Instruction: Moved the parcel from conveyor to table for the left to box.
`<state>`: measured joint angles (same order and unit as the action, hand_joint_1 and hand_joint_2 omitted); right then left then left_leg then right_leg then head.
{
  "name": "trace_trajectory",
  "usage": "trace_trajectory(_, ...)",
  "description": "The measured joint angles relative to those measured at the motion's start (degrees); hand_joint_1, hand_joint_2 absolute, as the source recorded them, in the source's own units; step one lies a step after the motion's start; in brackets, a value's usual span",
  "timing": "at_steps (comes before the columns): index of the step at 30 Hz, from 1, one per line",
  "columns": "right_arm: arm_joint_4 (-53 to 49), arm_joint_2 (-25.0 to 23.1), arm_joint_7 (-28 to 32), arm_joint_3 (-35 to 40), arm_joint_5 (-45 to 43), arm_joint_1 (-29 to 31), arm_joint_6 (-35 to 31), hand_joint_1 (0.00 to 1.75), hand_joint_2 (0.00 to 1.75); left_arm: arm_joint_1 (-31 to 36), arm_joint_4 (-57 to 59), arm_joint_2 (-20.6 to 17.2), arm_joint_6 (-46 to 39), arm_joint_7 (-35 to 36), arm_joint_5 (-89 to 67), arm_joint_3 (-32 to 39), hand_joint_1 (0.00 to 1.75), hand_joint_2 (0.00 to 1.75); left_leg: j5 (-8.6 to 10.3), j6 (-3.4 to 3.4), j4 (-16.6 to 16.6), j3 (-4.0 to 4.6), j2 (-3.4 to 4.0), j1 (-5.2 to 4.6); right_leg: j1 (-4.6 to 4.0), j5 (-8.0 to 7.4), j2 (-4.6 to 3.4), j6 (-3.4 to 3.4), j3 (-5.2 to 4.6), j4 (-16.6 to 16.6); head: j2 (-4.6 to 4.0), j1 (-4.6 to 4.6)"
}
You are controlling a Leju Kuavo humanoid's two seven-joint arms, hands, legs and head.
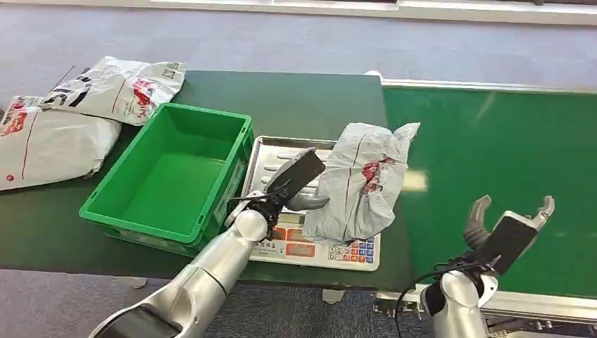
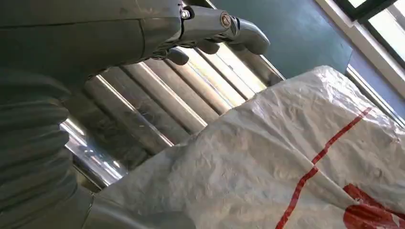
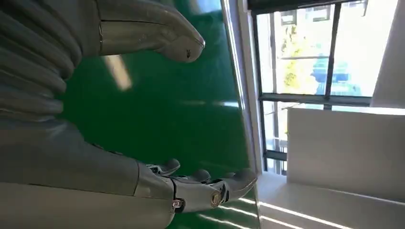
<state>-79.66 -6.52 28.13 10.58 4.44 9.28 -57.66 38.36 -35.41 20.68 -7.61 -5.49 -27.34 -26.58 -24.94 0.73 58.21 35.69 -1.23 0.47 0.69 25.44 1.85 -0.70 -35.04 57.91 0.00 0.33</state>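
Grey carpet floor (image 1: 296, 35) runs across the top of the head frame, with a pale bright strip along the upper edge. Dark green bench (image 1: 310, 98) sits centre-left, its right end hard against a glossy green belt surface carrying light glare. Right wrist frame: dark-framed window (image 3: 305, 52) upper right, daylight and foliage outside, white wall panel (image 3: 344, 148) below.

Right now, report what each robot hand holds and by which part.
Nothing is held. The left robot hand is open beside the parcel on the scale tray; the right robot hand is open above the conveyor.
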Motion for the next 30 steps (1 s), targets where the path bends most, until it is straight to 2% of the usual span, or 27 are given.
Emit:
trace_trajectory(6,-2.7,0.4,0.81,-1.1,0.7,-1.36,0.0,0.0,1.75,0.08,0.94,0.22,-0.42,0.85,2.11,-2.01,0.0,1.75,0.01,0.0,0.01,-0.02,0.03,0.0,0.0,-0.01,0.03,0.0,0.05,0.0,-0.02,0.0)
trace_trajectory(9,-6.79,0.4,1.53,-2.66,2.16,-2.72,0.02,0.0,1.75,0.07,1.38,0.31,-0.25,1.97,7.18,-5.74,0.0,1.75,0.0,-0.01,0.02,-0.01,0.0,-0.01,0.01,0.0,0.05,0.0,0.03,0.0,0.0,0.0)
trace_trajectory(11,-10.24,0.4,1.95,-4.29,3.13,-3.83,0.04,0.0,1.75,-0.29,1.44,0.33,0.48,-1.3,14.12,-9.45,0.0,1.75,-0.03,-0.04,0.02,0.0,0.0,-0.03,0.03,0.01,0.06,-0.01,0.04,0.0,0.0,0.0)
trace_trajectory(13,-14.33,0.11,1.86,-6.99,3.58,-5.43,0.09,0.0,1.75,-1.82,0.09,0.57,-2.75,-6.77,22.59,-12.78,0.0,1.75,-0.11,-0.13,0.01,0.02,0.0,-0.08,0.08,0.06,0.05,-0.07,0.05,0.0,0.0,0.0)
trace_trajectory(15,-16.91,-0.11,1.81,-9.16,3.8,-6.58,0.09,0.0,1.75,-2.78,-1.35,0.61,-5.77,-9.39,26.94,-14.95,0.0,1.75,-0.15,-0.11,0.01,0.01,0.01,-0.1,0.11,0.07,0.0,-0.09,0.03,0.0,0.0,0.0)
trace_trajectory(26,-20.7,-0.92,2.05,-13.1,4.13,-8.02,0.09,0.0,1.75,-3.48,-3.72,0.64,-9.29,-10.64,28.96,-20.29,0.02,1.75,-0.15,-0.14,0.01,-0.09,0.08,-0.1,0.11,0.09,0.0,-0.13,0.13,0.0,0.0,0.0)
trace_trajectory(27,-20.7,-0.94,2.08,-13.46,3.96,-8.02,0.09,0.0,1.75,-3.43,-3.69,0.64,-9.92,-9.99,28.38,-21.31,0.59,1.75,-0.15,-0.14,0.01,-0.09,0.07,-0.1,0.12,0.09,0.01,-0.13,0.14,0.0,0.0,0.0)
trace_trajectory(28,-20.72,-0.96,2.08,-13.81,3.74,-8.0,0.09,0.0,1.75,-3.33,-3.52,0.64,-10.27,-9.36,27.98,-22.51,1.41,1.75,-0.15,-0.14,0.01,-0.1,0.06,-0.1,0.12,0.09,0.02,-0.13,0.14,0.0,0.0,0.0)
trace_trajectory(29,-20.7,-0.96,2.1,-14.12,3.48,-7.98,0.09,0.0,1.75,-3.24,-3.3,0.64,-10.47,-8.68,27.78,-23.82,1.41,1.75,-0.15,-0.15,0.01,-0.1,0.05,-0.11,0.12,0.09,0.02,-0.13,0.15,0.0,0.0,0.0)
trace_trajectory(30,-20.7,-0.96,2.1,-14.36,3.1,-7.97,0.09,0.0,1.75,-3.15,-3.01,0.64,-10.58,-8.08,27.74,-25.08,1.75,1.75,-0.16,-0.15,0.02,-0.1,0.06,-0.11,0.12,0.09,0.01,-0.13,0.15,0.0,0.0,0.02)
